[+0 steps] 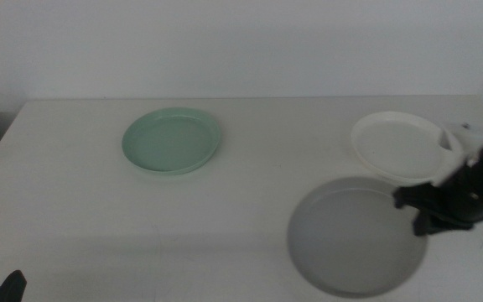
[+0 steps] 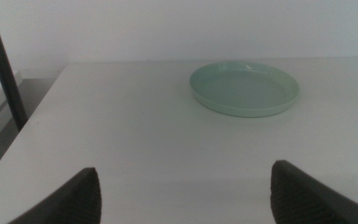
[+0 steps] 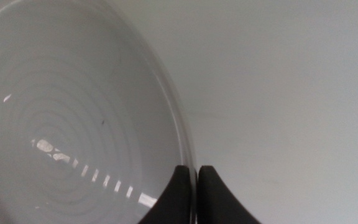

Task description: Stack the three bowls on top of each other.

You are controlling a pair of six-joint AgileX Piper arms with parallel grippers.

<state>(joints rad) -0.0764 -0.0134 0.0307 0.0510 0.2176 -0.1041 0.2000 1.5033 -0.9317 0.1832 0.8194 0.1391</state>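
The grey bowl [image 1: 350, 239] is at the front right of the table. My right gripper [image 1: 407, 201] is shut on its right rim; the right wrist view shows the two jaws [image 3: 196, 173] pinching that rim, with the grey bowl [image 3: 73, 124] filling the picture beside them. Just behind it sits the white bowl [image 1: 397, 145], partly hidden by the right arm. The mint green bowl [image 1: 172, 140] rests alone at the back left and also shows in the left wrist view [image 2: 244, 88]. Open and holding nothing, my left gripper [image 1: 11, 287] waits at the front left corner, jaws wide apart [image 2: 185, 193].
The white table [image 1: 99, 226] ends at a pale wall behind. A dark upright post [image 2: 2, 62] stands off the table's left side, seen in the left wrist view.
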